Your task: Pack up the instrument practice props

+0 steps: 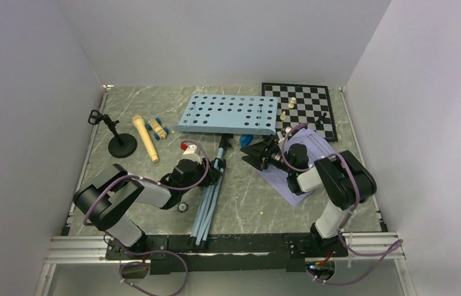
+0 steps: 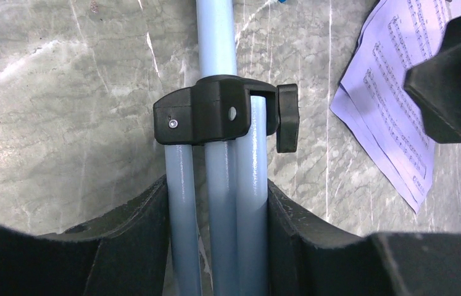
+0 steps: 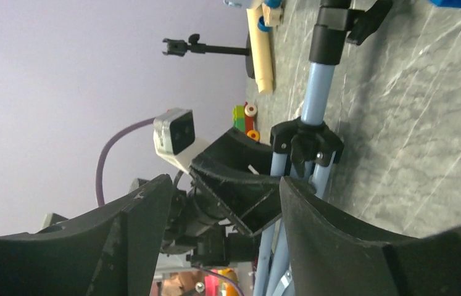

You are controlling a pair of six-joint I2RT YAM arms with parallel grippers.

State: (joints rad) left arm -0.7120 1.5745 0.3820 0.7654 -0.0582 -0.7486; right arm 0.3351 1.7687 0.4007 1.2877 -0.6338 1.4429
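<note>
The left gripper (image 2: 218, 209) is clamped on the three folded, smooth light-blue legs of the music stand (image 1: 228, 114), just below its black collar (image 2: 209, 114). The stand lies flat on the marbled grey table (image 1: 246, 197), and the left arm reaches low across to it. The right gripper (image 1: 257, 154), jaws apart, points at the stand from beside the lavender sheet-music pages (image 1: 314, 145). At far left, the tan microphone (image 1: 145, 139) lies beside the upright mic stand (image 1: 121, 147).

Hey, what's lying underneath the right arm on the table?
Lavender sheet music, fanned flat on the table. The right arm covers the pages' middle, so their number and anything beneath them are hidden.
</note>
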